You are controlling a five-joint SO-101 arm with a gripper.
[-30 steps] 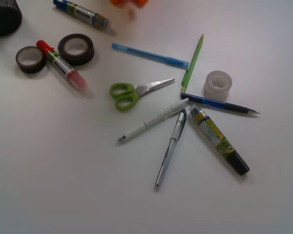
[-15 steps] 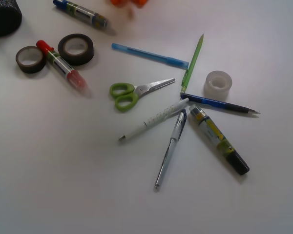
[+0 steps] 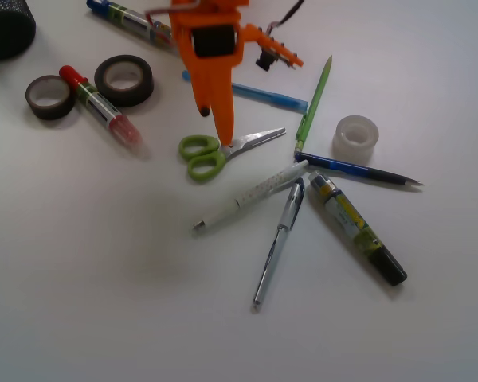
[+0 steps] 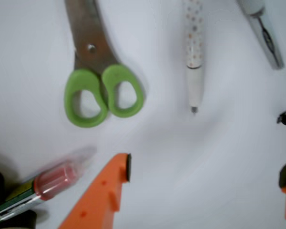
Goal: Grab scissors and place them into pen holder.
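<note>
The scissors [image 3: 219,151] lie flat on the white table, lime-green handles to the left, silver blades pointing right. In the wrist view the scissors [image 4: 97,81] lie ahead of the jaws, handles nearest. My orange gripper [image 3: 215,119] hangs above them, its tip near the pivot. In the wrist view the gripper [image 4: 207,171] is wide open with bare table between the pads, empty. The black mesh pen holder [image 3: 6,28] stands at the far left corner, well away from the gripper.
Two black tape rolls [image 3: 123,79] and a red-capped marker [image 3: 102,107] lie left. A blue pen [image 3: 247,91], green pen [image 3: 315,103], clear tape roll [image 3: 356,137], white pen [image 3: 251,195], silver pen [image 3: 279,243] and markers lie right of the scissors.
The gripper has come down from the top edge into view and now hovers over the scissors. The objects on the table have not moved.
</note>
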